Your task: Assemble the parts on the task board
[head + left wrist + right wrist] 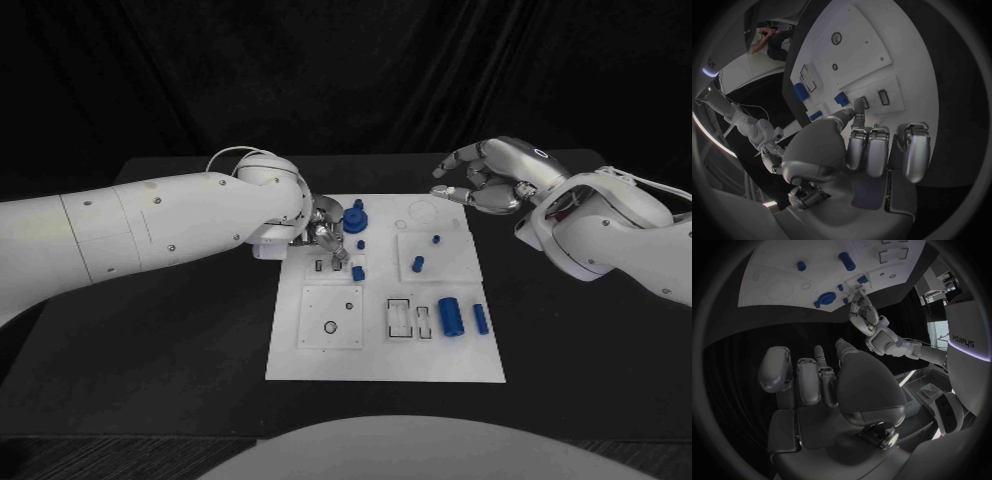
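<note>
The white task board (pixel 382 345) lies mid-table. My left hand (pixel 326 236) hovers low over its left upper part, beside a round blue part (pixel 355 220). In the left wrist view the left hand (pixel 861 145) has its thumb and one finger stretched to the board (pixel 861 45), tips together next to a small blue part (pixel 842 99); the other fingers are curled. Whether the tips pinch anything I cannot tell. My right hand (pixel 488 182) hangs above the table off the board's far right corner, fingers curled in, holding nothing. The right hand (pixel 817 380) also shows curled in its own wrist view.
Two blue cylinders (pixel 450 316) (pixel 480 318) lie at the board's right side. Small blue pegs (pixel 418 264) (pixel 434 238) stand in its upper right panel, another small part (pixel 358 272) just below my left fingers. Black table (pixel 159 350) surrounds the board.
</note>
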